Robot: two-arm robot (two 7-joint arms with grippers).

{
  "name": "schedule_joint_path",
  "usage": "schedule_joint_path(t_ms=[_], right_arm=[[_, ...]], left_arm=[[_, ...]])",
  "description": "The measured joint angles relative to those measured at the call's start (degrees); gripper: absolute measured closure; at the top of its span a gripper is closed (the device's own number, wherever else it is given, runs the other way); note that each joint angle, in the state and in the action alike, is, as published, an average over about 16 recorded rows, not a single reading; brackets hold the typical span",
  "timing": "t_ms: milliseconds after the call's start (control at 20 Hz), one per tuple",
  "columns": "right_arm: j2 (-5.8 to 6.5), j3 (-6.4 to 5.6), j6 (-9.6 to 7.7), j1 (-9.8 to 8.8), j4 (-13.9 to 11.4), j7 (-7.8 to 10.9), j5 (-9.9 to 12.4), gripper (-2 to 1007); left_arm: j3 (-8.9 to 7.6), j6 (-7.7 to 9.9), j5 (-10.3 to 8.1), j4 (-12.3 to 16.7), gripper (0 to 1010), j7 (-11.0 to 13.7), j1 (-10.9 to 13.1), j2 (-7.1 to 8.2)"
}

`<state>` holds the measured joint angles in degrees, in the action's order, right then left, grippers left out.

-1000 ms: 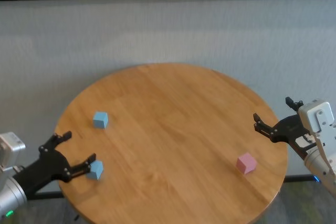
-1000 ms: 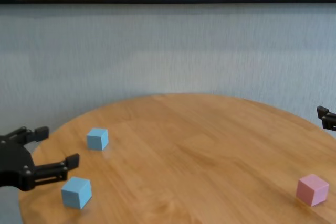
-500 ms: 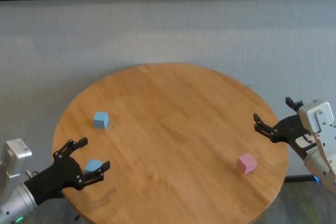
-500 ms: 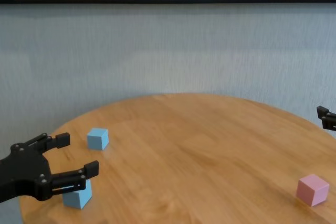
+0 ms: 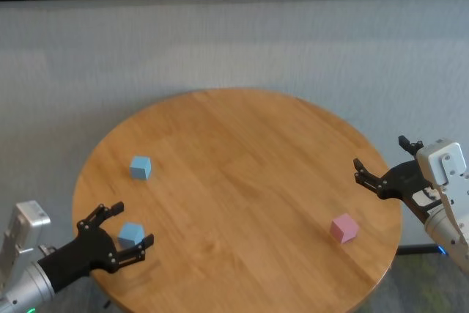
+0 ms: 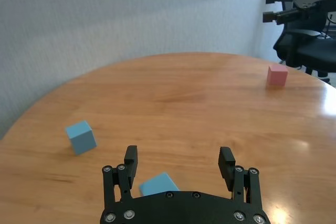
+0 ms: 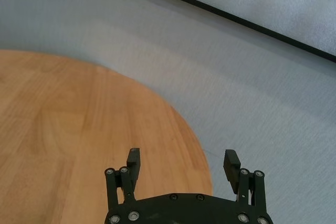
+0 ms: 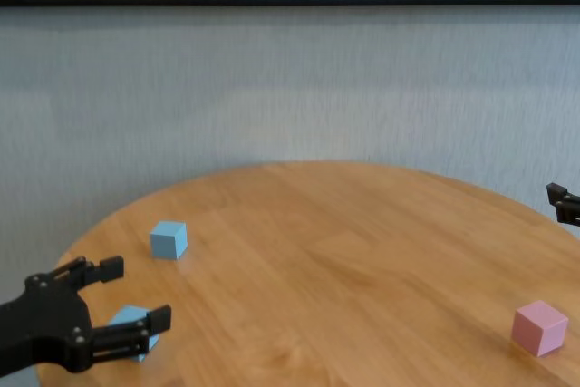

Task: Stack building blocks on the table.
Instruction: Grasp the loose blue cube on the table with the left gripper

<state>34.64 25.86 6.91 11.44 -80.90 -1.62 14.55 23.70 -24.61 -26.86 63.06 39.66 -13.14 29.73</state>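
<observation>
The round wooden table point(image 5: 242, 144) holds three cubes. One light blue block point(image 5: 140, 168) lies at the left. A second light blue block point(image 5: 130, 234) lies nearer the front left edge, between the spread fingers of my open left gripper point(image 5: 133, 223). It also shows low in the left wrist view point(image 6: 157, 184), just inside the fingers and not clamped. The pink block point(image 5: 343, 228) lies at the right front. My right gripper point(image 5: 382, 157) is open and empty, raised over the table's right edge, behind the pink block.
A grey wall runs behind the table. An office chair point(image 6: 310, 51) stands beyond the table's right side in the left wrist view. The right wrist view shows only the table's edge point(image 7: 178, 129) and the grey wall.
My left gripper has dropped and moved over the near blue block, which was at one fingertip and now lies between the open fingers. The right arm and the other blocks have not moved.
</observation>
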Motion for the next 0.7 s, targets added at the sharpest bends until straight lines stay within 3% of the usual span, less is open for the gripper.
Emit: schedule_joint_path(t_ms=[700], right_arm=[[0.00,0.00,0.00,0.00,0.0,0.00,0.0,0]], left_arm=[[-0.75,-0.47,1.40,-4.7,10,2.1,-1.7,-1.76]])
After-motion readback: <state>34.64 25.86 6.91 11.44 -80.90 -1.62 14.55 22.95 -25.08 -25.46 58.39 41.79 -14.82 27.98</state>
